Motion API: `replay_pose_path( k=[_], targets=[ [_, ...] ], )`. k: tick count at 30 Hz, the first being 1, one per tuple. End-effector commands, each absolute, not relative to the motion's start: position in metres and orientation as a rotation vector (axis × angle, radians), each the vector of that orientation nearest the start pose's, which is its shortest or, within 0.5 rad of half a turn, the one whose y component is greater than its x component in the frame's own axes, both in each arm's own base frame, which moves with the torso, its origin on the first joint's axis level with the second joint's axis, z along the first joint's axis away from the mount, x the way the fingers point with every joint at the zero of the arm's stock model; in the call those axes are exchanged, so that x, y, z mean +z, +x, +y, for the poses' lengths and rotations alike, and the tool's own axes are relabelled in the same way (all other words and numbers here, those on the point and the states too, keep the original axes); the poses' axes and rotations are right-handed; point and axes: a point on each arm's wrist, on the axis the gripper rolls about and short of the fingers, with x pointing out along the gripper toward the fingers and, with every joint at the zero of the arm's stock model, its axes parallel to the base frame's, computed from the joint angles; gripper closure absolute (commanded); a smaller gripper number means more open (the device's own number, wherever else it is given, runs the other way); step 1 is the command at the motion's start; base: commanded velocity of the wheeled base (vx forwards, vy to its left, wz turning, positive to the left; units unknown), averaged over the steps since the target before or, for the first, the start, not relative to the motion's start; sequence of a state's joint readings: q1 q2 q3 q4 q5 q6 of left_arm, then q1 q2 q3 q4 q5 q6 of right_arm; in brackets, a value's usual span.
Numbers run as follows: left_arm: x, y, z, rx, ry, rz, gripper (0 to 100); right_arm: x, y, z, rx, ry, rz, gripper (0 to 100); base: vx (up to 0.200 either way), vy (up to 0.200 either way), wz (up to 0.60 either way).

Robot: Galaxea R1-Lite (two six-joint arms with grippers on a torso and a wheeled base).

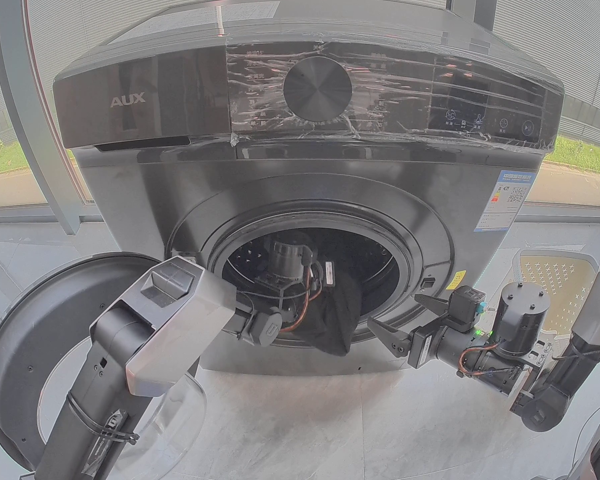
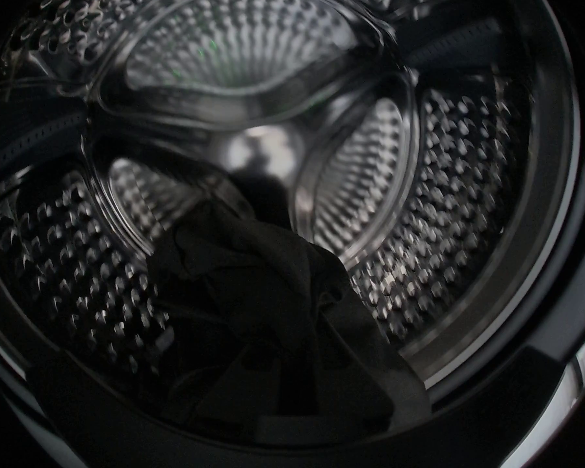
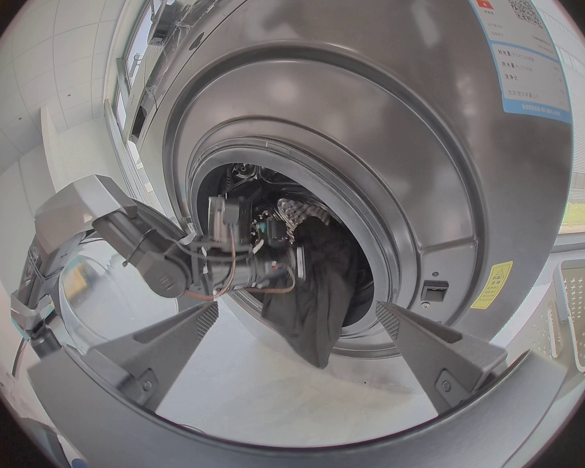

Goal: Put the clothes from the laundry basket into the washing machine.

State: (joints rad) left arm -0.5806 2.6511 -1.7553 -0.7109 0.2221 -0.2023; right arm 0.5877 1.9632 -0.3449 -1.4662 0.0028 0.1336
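At the washing machine [image 1: 313, 188], a dark garment [image 1: 337, 315] lies half in and half out. It is draped over the lip of the opening at six o'clock, one end held up in the mouth of the drum [image 2: 435, 196], the other hanging down outside the front panel.

I have the left gripper [image 3: 286, 270] pushed into the mouth of the drum, right against the cloth. It is holding the garment.

The right gripper [image 1: 393, 310] hangs outside the opening at about four o'clock, spread wide and holding nothing.

The garment looks like light, limp fabric. I expect it to sag, stretch and slide rather than keep its shape, and the trailing end could catch on the rim. I judge the best hold to be the bunched fold on the lip, so the hanging tail is dragged in after it.

The drum holds this one garment that I can make out.

The door [image 1: 40, 341] stands swung open at eight o'clock. The white laundry basket [image 1: 560, 281] sits at three o'clock, and I cannot make out its contents.
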Motion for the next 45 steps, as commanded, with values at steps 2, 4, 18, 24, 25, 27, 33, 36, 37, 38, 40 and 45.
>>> replay_pose_path(
  k=[2,4,18,24,25,27,33,36,37,38,40,45],
  targets=[
    [0.037,0.485,-0.277,-0.228,-0.175,0.084,100,0.083,0.235,0.158,0.583,0.084,0.188,0,0.000,0.000,0.00],
    [0.039,0.485,-0.276,-0.226,-0.177,0.080,100,0.083,0.235,0.158,0.583,0.084,0.190,0,0.000,0.000,0.00],
    [0.063,0.459,-0.293,-0.278,-0.188,0.088,0,0.082,0.235,0.157,0.581,0.083,0.193,0,0.000,0.000,0.00],
    [0.068,0.420,-0.297,-0.345,-0.135,0.200,0,0.083,0.234,0.157,0.581,0.085,0.192,0,0.000,0.000,0.00],
    [0.064,0.415,-0.296,-0.362,-0.122,0.227,0,0.083,0.234,0.157,0.581,0.085,0.192,0,0.000,0.000,0.00],
    [0.050,0.404,-0.291,-0.402,-0.092,0.298,0,0.084,0.233,0.156,0.581,0.084,0.190,0,0.000,0.000,0.00],
    [0.025,0.393,-0.282,-0.453,-0.059,0.396,0,0.083,0.233,0.156,0.581,0.084,0.193,0,0.000,0.000,0.00],
    [0.014,0.395,-0.281,-0.447,-0.047,0.413,0,0.083,0.234,0.156,0.578,0.085,0.193,0,0.000,0.000,0.00],
    [0.010,0.396,-0.281,-0.444,-0.045,0.420,0,0.083,0.234,0.156,0.578,0.085,0.193,0,0.000,0.000,0.00],
    [0.006,0.396,-0.280,-0.442,-0.041,0.426,0,0.083,0.234,0.156,0.581,0.085,0.192,0,0.000,0.000,0.00],
    [-0.001,0.397,-0.281,-0.441,-0.039,0.436,0,0.083,0.234,0.156,0.579,0.086,0.193,0,0.000,0.000,0.00],
    [-0.012,0.403,-0.284,-0.436,-0.036,0.436,0,0.083,0.234,0.157,0.581,0.086,0.192,0,0.000,0.000,0.00]
  ],
)
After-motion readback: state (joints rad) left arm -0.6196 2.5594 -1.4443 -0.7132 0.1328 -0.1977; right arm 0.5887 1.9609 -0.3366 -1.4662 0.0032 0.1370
